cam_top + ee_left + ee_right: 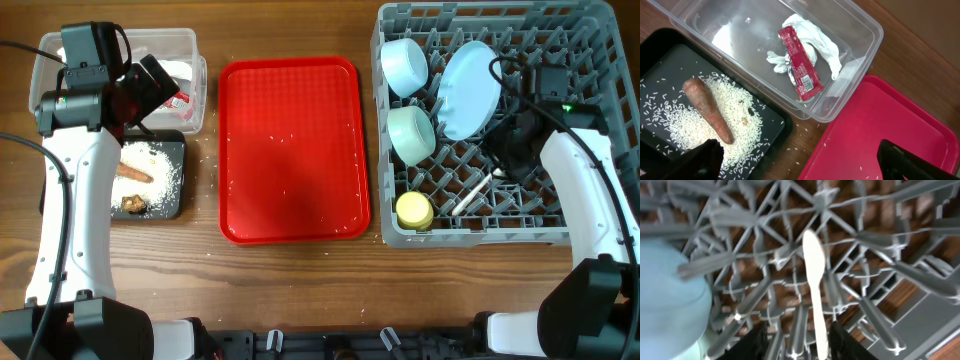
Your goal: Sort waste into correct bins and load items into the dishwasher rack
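Note:
The grey dishwasher rack [480, 236] holds a pale blue plate [468, 88], two bowls [404, 65] [411, 133], a yellow cup [414, 210] and the white spoon [470, 195]. My right gripper [800, 340] is low inside the rack, open. The spoon [815, 280] lies on the grid between its fingers, with a gap on each side. My left gripper [800, 165] hangs wide open and empty over the near edge of the clear tub. The clear tub [865, 30] holds the red-and-white wrapper [800, 62]. Rice [740, 115], a carrot piece [707, 110] and a brown lump [134, 205] lie in the black tray.
The flat red tray [290, 150] sits mid-table with a few stray grains on it. More grains dot the wood between it and the black tray. White crumpled paper [815, 42] lies under the wrapper in the tub. Upright pegs [875, 315] crowd my right gripper.

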